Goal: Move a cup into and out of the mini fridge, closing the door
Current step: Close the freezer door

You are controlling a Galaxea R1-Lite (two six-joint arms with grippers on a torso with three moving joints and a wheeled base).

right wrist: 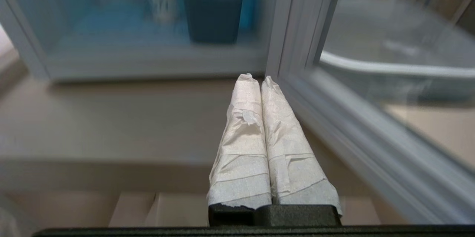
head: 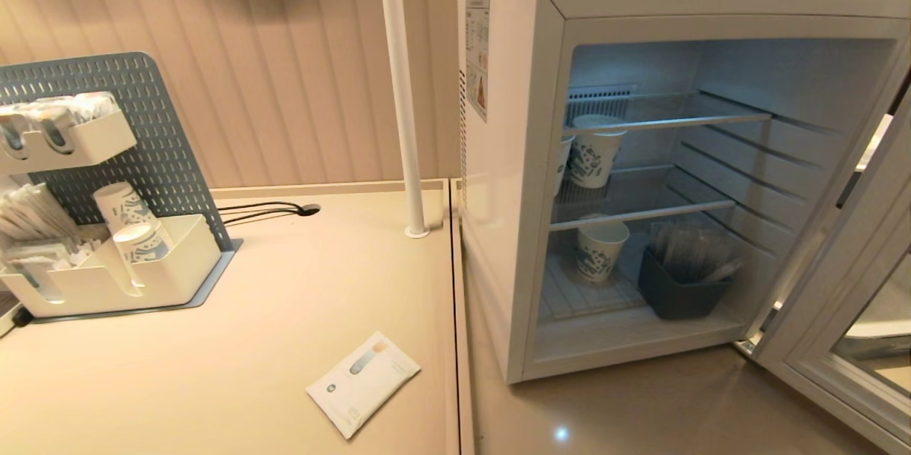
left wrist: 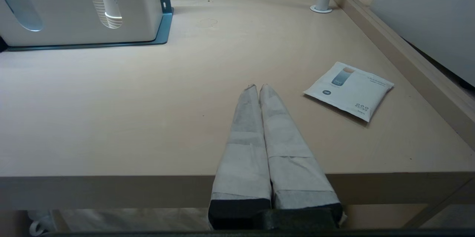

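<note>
Mini fridge (head: pixel 512 177) at the counter's (head: pixel 285 312) right end, door (head: pixel 840 320) swung wide open to the right. Small foil-lidded cup: not found in any view; only patterned paper cups (head: pixel 594 149) on the wire shelves. Right pincer (right wrist: pixel 258 77) closed, empty, before the fridge's open front, beside the door. Left pincer (left wrist: pixel 258 86) closed, empty, over the counter's front edge, near a white sachet (left wrist: pixel 349 90).

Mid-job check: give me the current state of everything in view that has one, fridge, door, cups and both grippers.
White boxy mini fridge: open, interior exposed.
Grey-framed glass door: swung wide open to the right.
Blue-patterned paper cups: upright on the fridge's wire shelves.
Dark bin: upright on the bottom shelf.
White flat sachet: lying flat on the counter.
Left gripper: shut, empty.
Right gripper: shut, empty.
</note>
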